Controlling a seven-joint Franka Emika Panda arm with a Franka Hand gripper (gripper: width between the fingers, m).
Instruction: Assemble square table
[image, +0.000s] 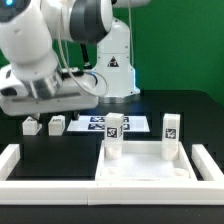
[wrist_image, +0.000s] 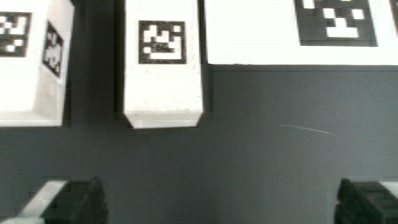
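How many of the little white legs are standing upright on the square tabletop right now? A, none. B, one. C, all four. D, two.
D: two upright legs stand at the far corners of the square tabletop, while two loose legs lie on the black table.

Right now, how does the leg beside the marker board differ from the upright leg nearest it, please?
The leg beside the marker board lies low on the black table; the upright leg stands on the square tabletop. The first sits apart from it; the second touches it. Both are white and tagged.
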